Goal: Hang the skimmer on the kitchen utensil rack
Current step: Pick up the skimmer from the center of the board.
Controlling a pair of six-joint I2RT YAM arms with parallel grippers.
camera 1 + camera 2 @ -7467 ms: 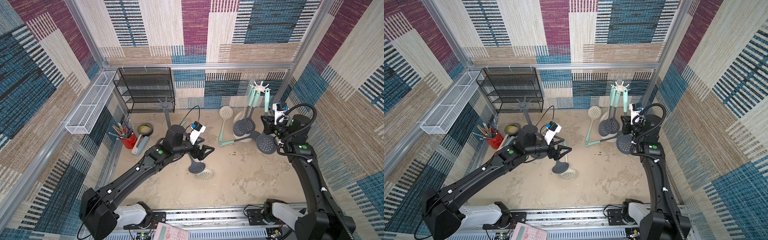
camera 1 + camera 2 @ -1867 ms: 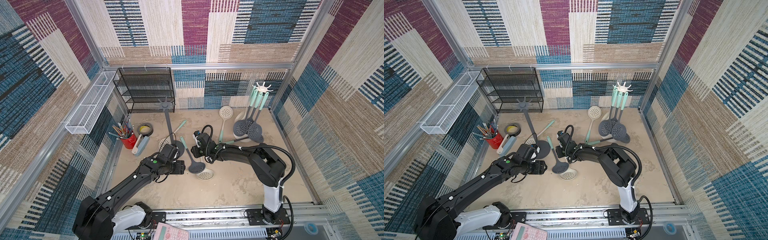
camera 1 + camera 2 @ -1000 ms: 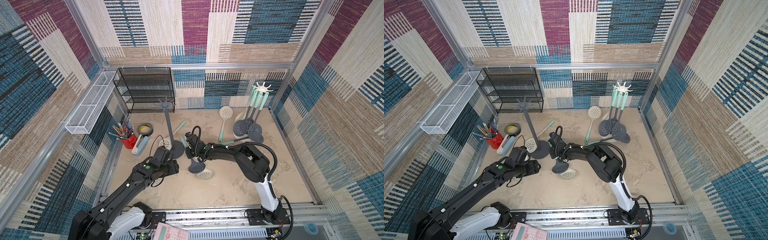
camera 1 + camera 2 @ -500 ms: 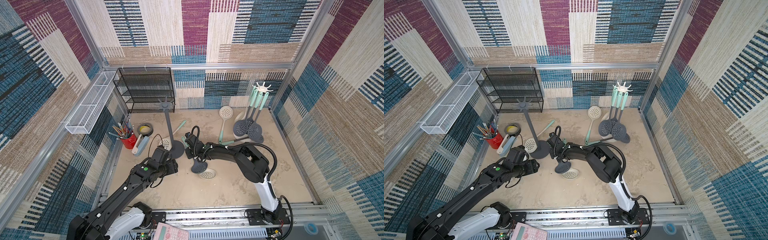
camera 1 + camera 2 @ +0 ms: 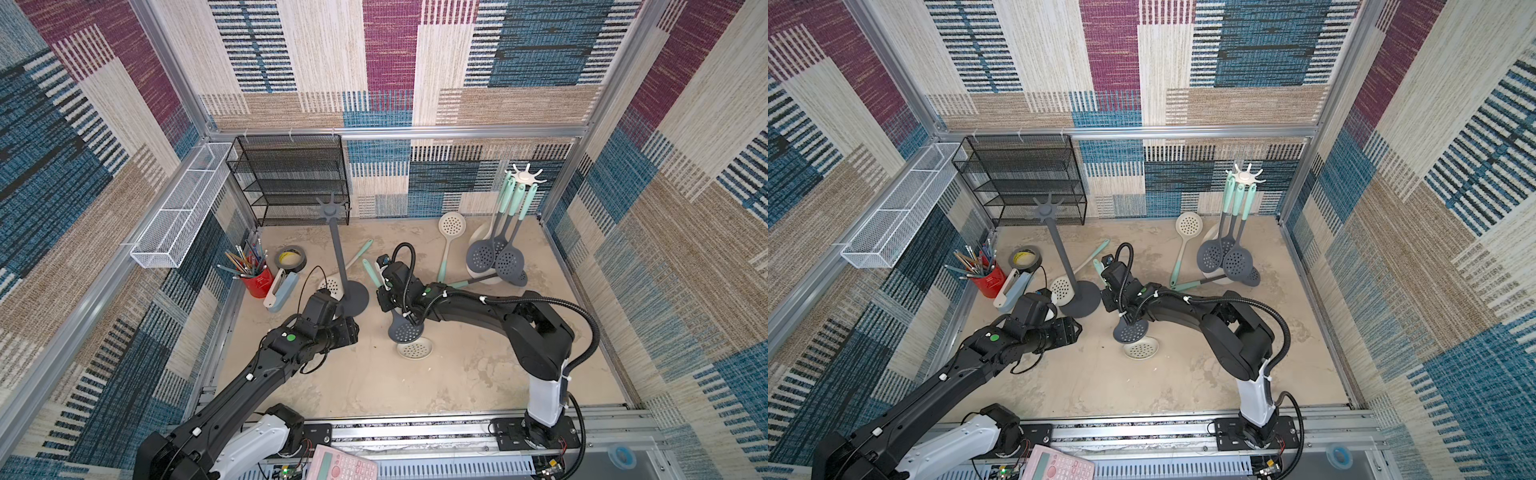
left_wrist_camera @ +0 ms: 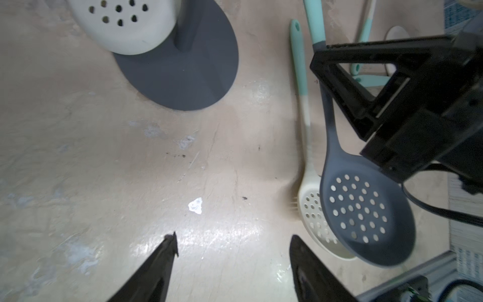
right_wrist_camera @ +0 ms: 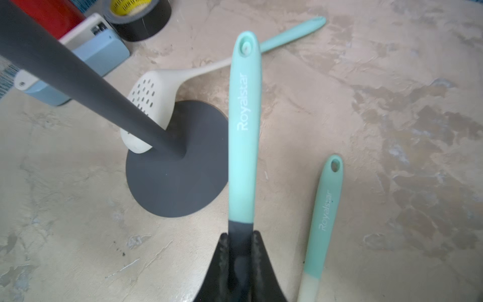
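Observation:
My right gripper (image 5: 388, 297) (image 5: 1113, 297) (image 7: 240, 238) is shut on the dark neck of a grey skimmer (image 5: 405, 330) (image 5: 1130, 331) (image 6: 366, 209). Its mint handle (image 7: 244, 125) points up and away, and the head hangs just above the floor. The empty grey utensil rack (image 5: 340, 257) (image 5: 1059, 245) (image 7: 177, 177) stands close to the left of it. A white rack (image 5: 525, 178) at the back right carries several dark skimmers. My left gripper (image 5: 351, 330) (image 5: 1075, 328) (image 6: 232, 240) is open and low over bare floor, near the grey rack's base (image 6: 183, 70).
A cream skimmer (image 5: 415, 348) lies under the held one. Another (image 5: 330, 284) leans on the grey rack's base, and a third (image 5: 451, 226) lies at the back. At left are a red pencil cup (image 5: 257, 282), tape roll (image 5: 291, 259), stapler (image 5: 282, 289) and black mesh shelf (image 5: 291, 183).
My right gripper has closed on the grey skimmer's neck and raised it off the floor. My left arm has drawn back slightly toward the front, still open.

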